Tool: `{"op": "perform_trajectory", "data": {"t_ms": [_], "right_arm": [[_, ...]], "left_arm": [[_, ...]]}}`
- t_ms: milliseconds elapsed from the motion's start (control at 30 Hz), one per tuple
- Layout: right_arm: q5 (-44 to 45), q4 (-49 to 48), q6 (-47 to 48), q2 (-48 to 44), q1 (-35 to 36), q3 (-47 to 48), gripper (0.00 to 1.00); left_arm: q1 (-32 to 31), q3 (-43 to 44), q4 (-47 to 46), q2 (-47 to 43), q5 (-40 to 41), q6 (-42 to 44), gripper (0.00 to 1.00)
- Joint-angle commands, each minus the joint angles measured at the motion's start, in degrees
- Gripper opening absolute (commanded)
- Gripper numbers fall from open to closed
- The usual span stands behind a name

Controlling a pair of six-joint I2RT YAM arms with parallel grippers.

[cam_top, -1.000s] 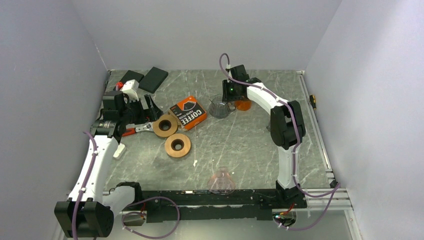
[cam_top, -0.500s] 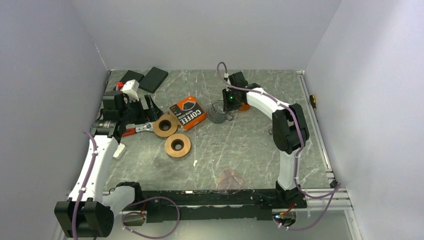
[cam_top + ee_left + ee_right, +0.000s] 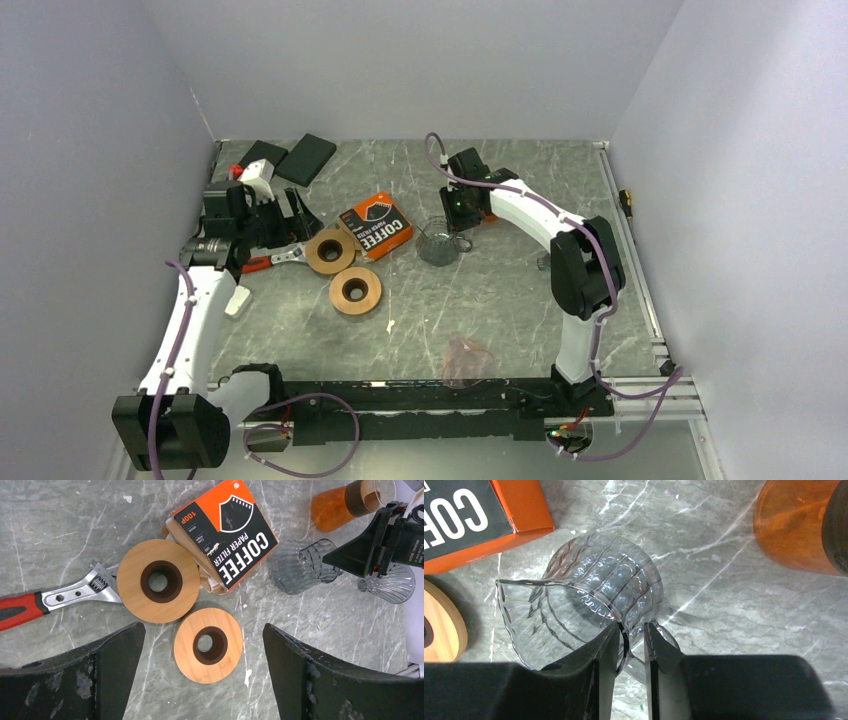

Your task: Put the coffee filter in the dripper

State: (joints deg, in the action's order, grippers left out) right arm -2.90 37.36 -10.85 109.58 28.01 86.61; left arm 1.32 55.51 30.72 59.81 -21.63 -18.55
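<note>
The right gripper (image 3: 630,630) is almost closed. Its two fingers pinch the wall of a clear ribbed glass jug (image 3: 589,600) where the handle meets the rim, with one finger on each side of the glass. The jug's spout points toward the box of coffee filters (image 3: 469,510), which lies flat on the table (image 3: 724,605) just beside it. An orange bottle (image 3: 796,525) sits near the jug on the other side.

In the left wrist view the dripper (image 3: 389,582), a ribbed glass funnel, lies just past the right gripper, apart from the jug. The box's end is open, with brown filter paper (image 3: 187,550) showing against the larger wooden ring (image 3: 158,581). A smaller wooden ring (image 3: 207,645) lies just beside that one. The jaw of a red-handled wrench (image 3: 60,597) sits just beside the larger ring's other edge. The left gripper (image 3: 202,630) hangs above the rings, spread wide and holding nothing.
</note>
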Motion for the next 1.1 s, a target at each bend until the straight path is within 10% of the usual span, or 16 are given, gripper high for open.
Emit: {"op": "perform_trajectory", "data": {"t_ms": [0,133,500,1067], "right_arm": [[1.56,1.75,0.27,-3.77,-0.12,1.6,0.33],[0.6,-0.83,-0.56,-7.65,-0.07,0.34,0.55],[-4.15,-5.83,-2.81,-17.72,-0.94,-5.22,0.72],[-16.19,-11.93,-7.98,-24.82,-5.1,-14.24,0.75]], "left_arm": [[0.26,-0.26,-1.3,0.17,-0.48,-0.85,0.94],[0.26,-0.06,0.56,1.33,3.63,-3.13,0.95],[0.26,-1.82,3.96,11.73,12.97,-16.72,0.97],[-0.82,1.43,-3.64,35.7,16.99,-26.5,0.83]]}}
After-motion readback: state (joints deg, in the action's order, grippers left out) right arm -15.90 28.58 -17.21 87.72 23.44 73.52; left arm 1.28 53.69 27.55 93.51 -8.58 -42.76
